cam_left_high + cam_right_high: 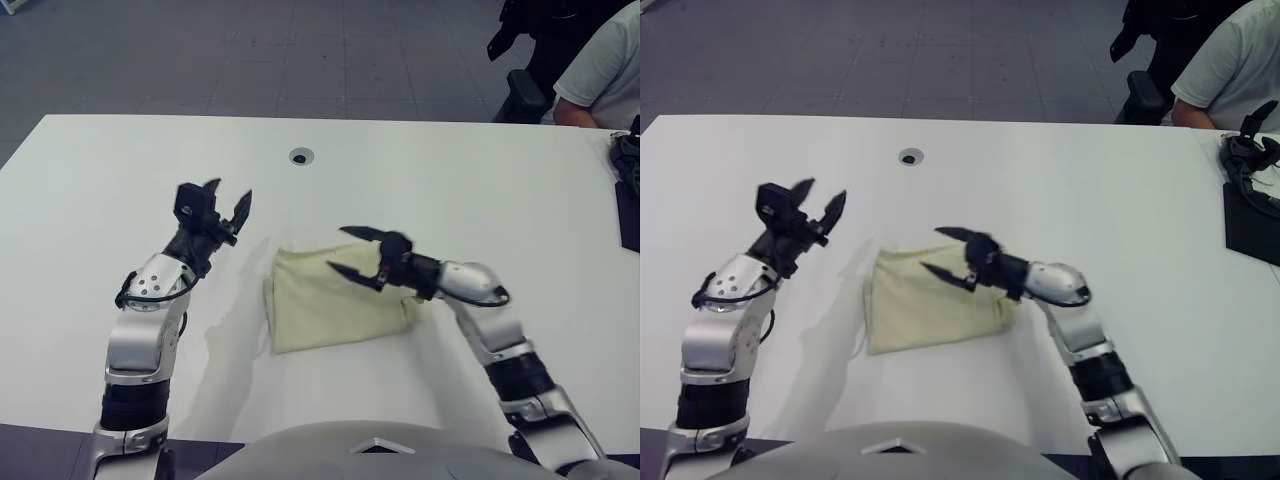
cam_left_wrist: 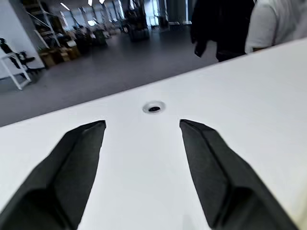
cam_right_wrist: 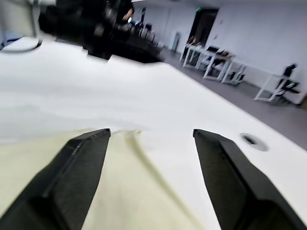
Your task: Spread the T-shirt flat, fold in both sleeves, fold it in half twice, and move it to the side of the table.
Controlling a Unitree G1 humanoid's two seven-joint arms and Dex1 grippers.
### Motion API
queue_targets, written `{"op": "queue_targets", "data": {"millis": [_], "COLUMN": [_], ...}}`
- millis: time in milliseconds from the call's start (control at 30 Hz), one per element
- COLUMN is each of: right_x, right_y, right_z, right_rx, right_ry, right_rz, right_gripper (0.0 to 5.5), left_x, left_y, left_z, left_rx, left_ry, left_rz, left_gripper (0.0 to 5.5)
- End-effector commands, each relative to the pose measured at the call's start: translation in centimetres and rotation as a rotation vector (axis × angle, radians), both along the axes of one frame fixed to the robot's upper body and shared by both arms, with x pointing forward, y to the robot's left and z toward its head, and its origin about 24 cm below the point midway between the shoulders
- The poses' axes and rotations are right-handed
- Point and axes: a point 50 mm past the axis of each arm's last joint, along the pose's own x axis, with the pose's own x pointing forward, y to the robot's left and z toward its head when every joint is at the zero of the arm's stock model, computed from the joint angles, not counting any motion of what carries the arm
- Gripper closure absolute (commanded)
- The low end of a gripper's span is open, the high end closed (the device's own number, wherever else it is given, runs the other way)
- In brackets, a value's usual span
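A pale yellow T-shirt (image 1: 320, 305) lies folded into a small rectangle near the middle of the white table (image 1: 420, 170). My right gripper (image 1: 344, 251) hovers open just above the shirt's right half, fingers pointing left; the shirt (image 3: 120, 196) lies under it in the right wrist view. My left gripper (image 1: 229, 203) is raised and open above bare table to the left of the shirt, holding nothing. Its fingers (image 2: 79, 158) point toward the far edge.
A small round cable hole (image 1: 301, 156) sits in the table toward the far side. Black gear (image 1: 1250, 190) rests at the table's far right edge. A seated person in a white shirt (image 1: 610, 65) is beyond the far right corner.
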Motion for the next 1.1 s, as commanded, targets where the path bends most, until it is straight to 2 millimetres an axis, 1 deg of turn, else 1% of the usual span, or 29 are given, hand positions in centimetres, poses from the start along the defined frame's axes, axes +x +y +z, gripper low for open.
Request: {"op": "queue_targets", "data": {"millis": [33,67,100,133,200,233,267,333,367,400,433,467,533,567,600,633,667,700,767,833,900,967,1033,1067,1100], "right_x": [2.2,2.7,3.0,3.2,3.3,3.2,3.1,2.6,2.4,2.1,1.9,1.7,0.8,0.0,-1.1,-2.1,-2.9,-3.4,-3.7,-3.7,-3.2,-2.0,-0.9,-0.4,0.0], "right_y": [1.6,1.6,1.3,0.7,-1.2,-2.4,-3.7,-7.0,-9.1,-11.4,-13.6,-16.3,-20.6,-23.0,-24.8,-26.1,-26.9,-27.2,-27.3,-27.1,-26.9,-26.3,-25.6,-25.0,-23.8], "right_z": [-2.1,-2.6,-3.2,-3.7,-4.9,-5.3,-5.6,-5.6,-5.3,-4.8,-4.3,-3.7,-3.4,-3.4,-3.5,-3.6,-3.7,-3.7,-3.7,-3.6,-2.9,-1.3,1.3,3.4,5.6], "right_rx": [-0.173,-0.209,-0.235,-0.262,-0.313,-0.332,-0.351,-0.371,-0.364,-0.345,-0.322,-0.262,-0.103,-0.017,0.042,0.078,0.109,0.122,0.155,0.172,0.182,0.203,0.225,0.219,0.237], "right_ry": [-0.037,-0.042,-0.030,-0.015,0.025,0.049,0.068,0.104,0.116,0.124,0.127,0.144,0.239,0.277,0.294,0.291,0.291,0.278,0.255,0.221,0.159,0.027,-0.180,-0.350,-0.517], "right_rz": [0.018,0.002,-0.017,-0.031,-0.085,-0.116,-0.148,-0.257,-0.346,-0.466,-0.598,-0.789,-1.126,-1.325,-1.486,-1.621,-1.718,-1.784,-1.870,-1.900,-1.894,-1.830,-1.733,-1.664,-1.581], "right_gripper": [1.60,1.47,1.24,1.13,0.87,0.67,0.58,0.23,0.12,0.10,0.10,0.10,0.10,0.10,0.10,0.10,0.10,0.10,0.10,0.10,0.10,0.10,0.10,0.10,0.10], "left_x": [-0.3,-0.3,-0.4,-0.6,-1.0,-1.2,-1.3,-1.4,-1.6,-1.9,-2.2,-2.4,-3.0,-3.2,-3.2,-3.3,-3.3,-3.3,-3.4,-3.3,-3.3,-3.3,-3.2,-3.2,-3.1], "left_y": [-1.2,-1.6,-1.9,-2.1,-1.9,-1.6,-1.2,-0.7,-0.6,-0.6,-0.5,-0.5,-0.4,-0.4,-0.5,-0.5,-0.6,-0.6,-0.8,-1.1,-1.4,-1.6,-1.8,-1.8,-1.8], "left_z": [0.4,0.4,0.3,0.2,0.3,0.4,0.5,0.8,1.0,1.3,1.5,1.6,1.8,1.7,1.5,1.4,1.2,1.2,1.0,0.6,0.3,0.0,-0.2,-0.3,-0.3], "left_rx": [-0.031,-0.036,-0.031,-0.026,-0.010,-0.008,-0.007,-0.006,-0.012,-0.016,-0.021,-0.027,-0.033,-0.037,-0.035,-0.035,-0.038,-0.044,-0.057,-0.057,-0.049,-0.044,-0.042,-0.045,-0.044], "left_ry": [-0.062,-0.064,-0.066,-0.067,-0.080,-0.085,-0.089,-0.098,-0.106,-0.117,-0.124,-0.129,-0.131,-0.128,-0.121,-0.115,-0.109,-0.105,-0.098,-0.085,-0.072,-0.066,-0.065,-0.070,-0.081], "left_rz": [-0.013,-0.025,-0.036,-0.045,-0.043,-0.031,-0.016,0.008,0.020,0.028,0.032,0.035,0.048,0.058,0.067,0.074,0.079,0.083,0.086,0.083,0.075,0.071,0.068,0.071,0.078], "left_gripper": [1.93,1.79,1.54,1.44,1.16,0.94,0.84,0.45,0.31,0.11,0.11,0.11,0.11,0.11,0.11,0.11,0.11,0.11,0.11,0.11,0.11,0.11,0.11,0.11,0.11]}}
